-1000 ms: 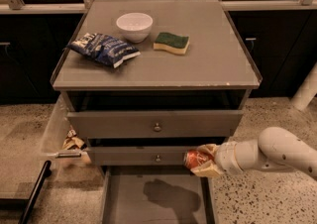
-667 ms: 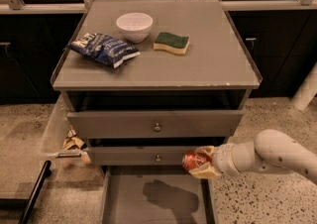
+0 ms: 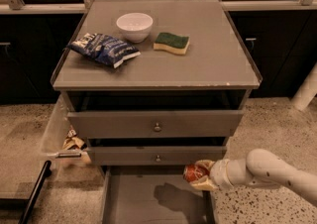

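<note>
place: kitchenette | cues: drawer cabinet (image 3: 210,67), dark cupboards (image 3: 29,54), speckled floor (image 3: 277,124) | hand (image 3: 200,176): above open bottom drawer (image 3: 141,200)

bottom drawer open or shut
Open: the bottom drawer is pulled far out, its floor showing. The gripper, shut on a reddish item, hangs over its right side.

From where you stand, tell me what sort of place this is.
Probably a kitchen: white bowl, sponge and snack bag on a grey drawer unit. The gripper holds a reddish item over its open bottom drawer.
</note>
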You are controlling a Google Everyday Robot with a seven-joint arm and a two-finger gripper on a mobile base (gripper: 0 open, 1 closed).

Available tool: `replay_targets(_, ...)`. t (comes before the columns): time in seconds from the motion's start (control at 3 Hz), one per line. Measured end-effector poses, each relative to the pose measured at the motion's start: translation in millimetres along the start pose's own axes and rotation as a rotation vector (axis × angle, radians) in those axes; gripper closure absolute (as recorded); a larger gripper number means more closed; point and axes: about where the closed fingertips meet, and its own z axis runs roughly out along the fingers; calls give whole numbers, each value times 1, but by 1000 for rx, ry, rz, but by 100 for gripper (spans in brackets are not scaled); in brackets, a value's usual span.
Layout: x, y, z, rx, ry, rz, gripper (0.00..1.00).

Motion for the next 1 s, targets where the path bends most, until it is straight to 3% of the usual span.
replay_targets(0.67, 64, -20, 49, 8, -41, -27, 100)
replay_targets(1.0, 90, -23, 74, -13, -33, 3, 100)
